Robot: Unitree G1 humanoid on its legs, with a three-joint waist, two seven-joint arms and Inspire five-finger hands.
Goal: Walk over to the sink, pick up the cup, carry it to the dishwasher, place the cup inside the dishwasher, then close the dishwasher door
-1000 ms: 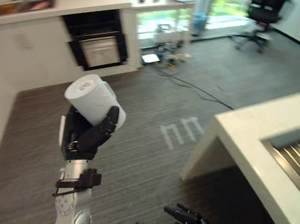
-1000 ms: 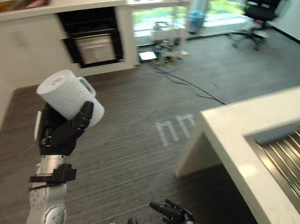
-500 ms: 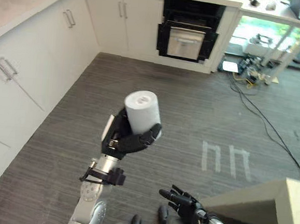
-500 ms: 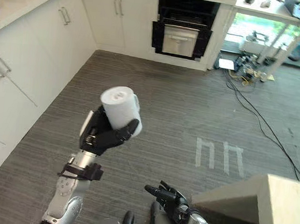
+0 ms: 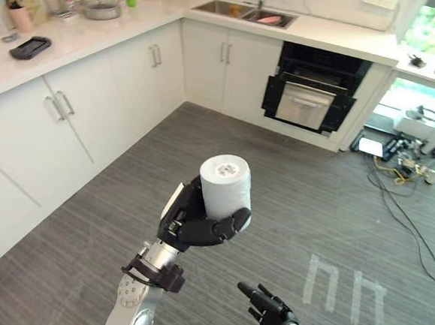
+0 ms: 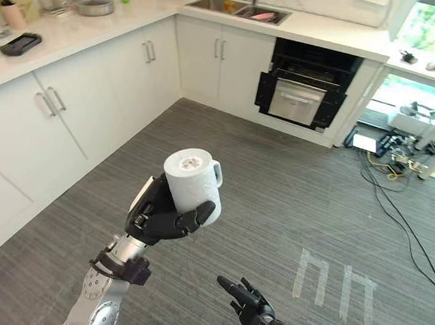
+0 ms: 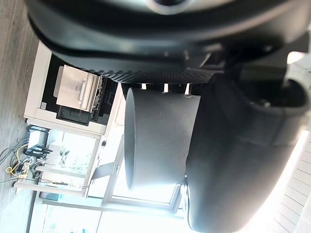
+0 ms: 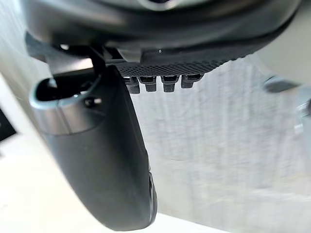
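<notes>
My left hand (image 6: 157,216) grips the cup (image 6: 192,181): white mug, upside down, fingers curled round its lower half, handle on the side away from my palm. Dishwasher (image 5: 321,65): dark, built in under the tabletop (image 5: 325,40), well beyond the hand & to its right; silver-fronted door (image 5: 305,106) part open. Sink (image 5: 244,12): steel, in that tabletop, farther off, sth pink inside.

One cup (image 5: 225,184) (white), one dishwasher (image 5: 311,94), one sink (image 5: 222,7), one pan (image 5: 101,8), one black tray (image 5: 29,46)

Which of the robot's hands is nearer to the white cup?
Left. The left hand is curled round the cup; the right hand is lower and apart from it, fingers straight, holding nothing.
</notes>
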